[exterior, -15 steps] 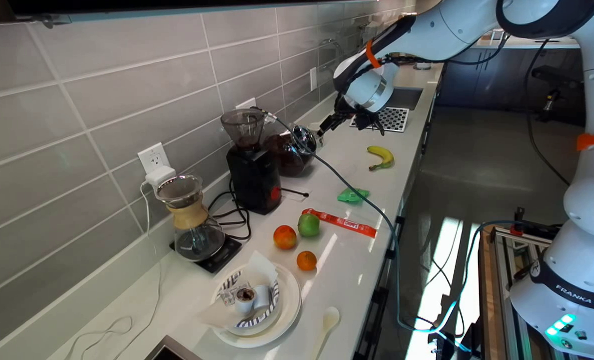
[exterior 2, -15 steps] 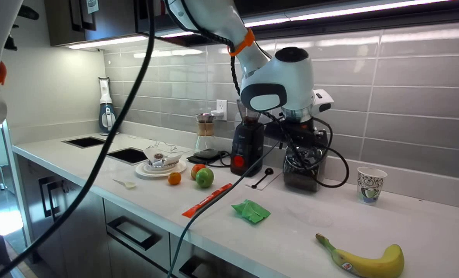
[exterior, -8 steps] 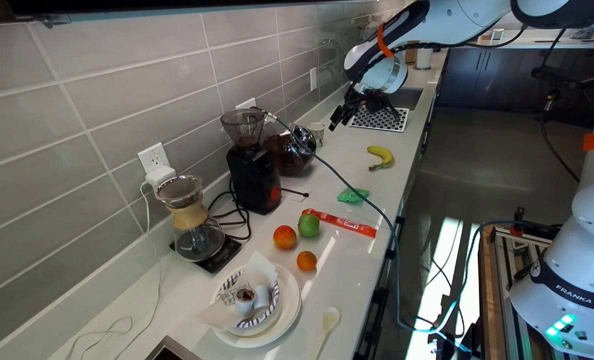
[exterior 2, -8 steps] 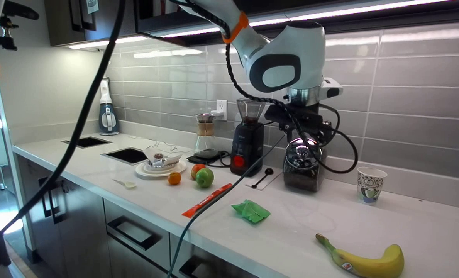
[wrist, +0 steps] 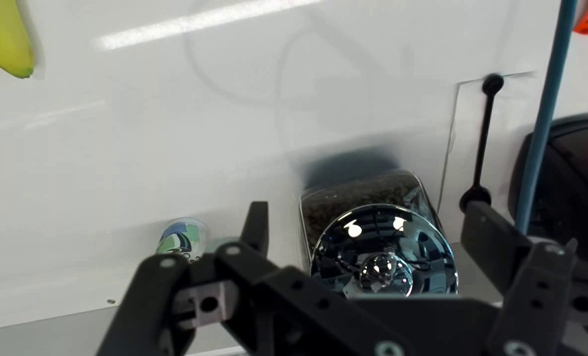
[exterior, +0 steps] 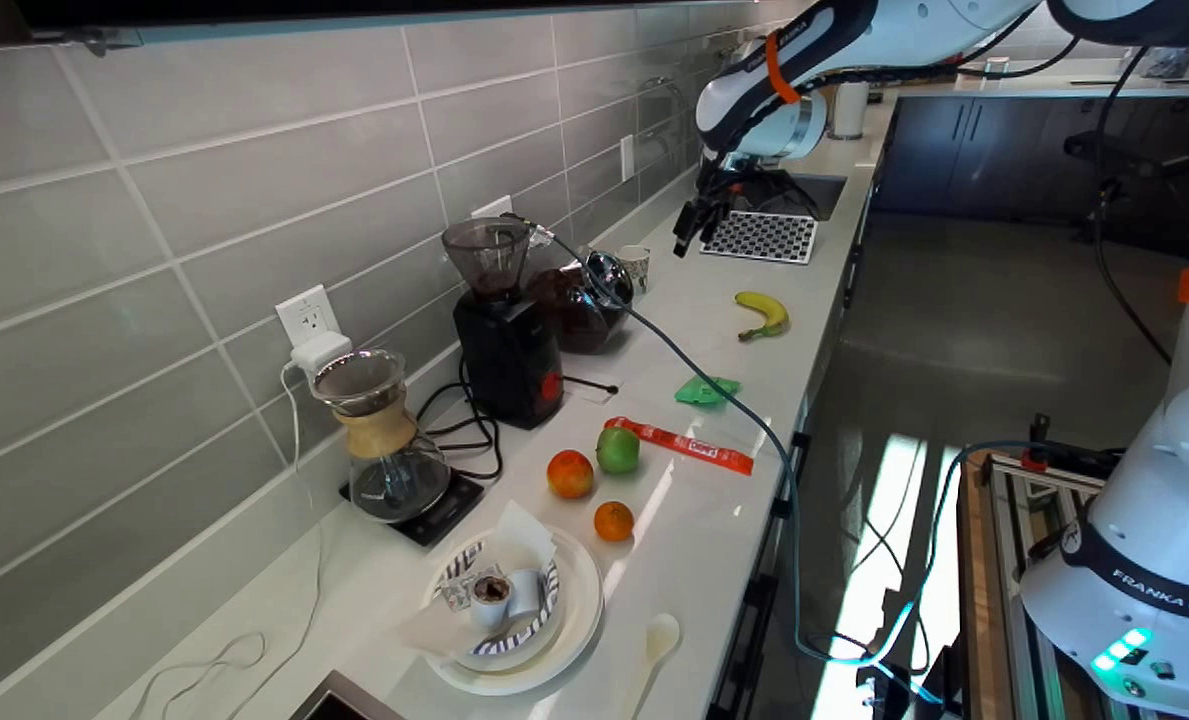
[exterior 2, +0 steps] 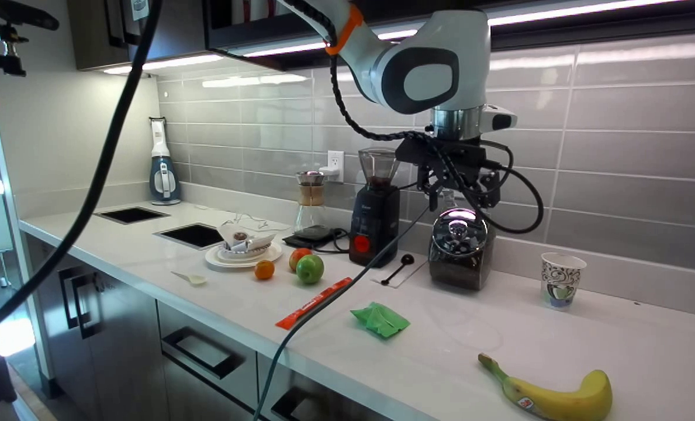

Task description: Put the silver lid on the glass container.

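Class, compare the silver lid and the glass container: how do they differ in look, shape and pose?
The silver lid is mirror-like; the glass container is see-through, showing dark contents. The lid is a round disc with a knob, while the container's body is boxy with rounded corners. The lid is tilted at the container's upper front; the container rests on the counter. Both are shiny.
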`<action>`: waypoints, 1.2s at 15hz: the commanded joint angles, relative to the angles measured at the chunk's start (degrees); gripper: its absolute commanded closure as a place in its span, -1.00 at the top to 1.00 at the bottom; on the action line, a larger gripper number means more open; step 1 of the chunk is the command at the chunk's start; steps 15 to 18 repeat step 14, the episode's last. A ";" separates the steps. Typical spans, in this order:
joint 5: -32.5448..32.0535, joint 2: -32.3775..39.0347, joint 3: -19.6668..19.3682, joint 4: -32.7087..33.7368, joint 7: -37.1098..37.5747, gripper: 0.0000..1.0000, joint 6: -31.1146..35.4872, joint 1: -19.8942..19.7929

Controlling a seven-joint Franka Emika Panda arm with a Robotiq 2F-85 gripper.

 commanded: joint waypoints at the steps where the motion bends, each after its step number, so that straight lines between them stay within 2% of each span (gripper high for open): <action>1: -5.59 -1.47 -2.75 -0.59 4.57 1.00 -3.83 2.28; 8: -9.43 -2.81 -3.99 -0.72 4.92 1.00 -8.52 3.11; 9: -7.50 -1.53 -3.50 0.20 3.67 1.00 -6.57 2.68; 18: -7.52 -1.54 -3.51 0.39 3.66 1.00 -6.63 2.68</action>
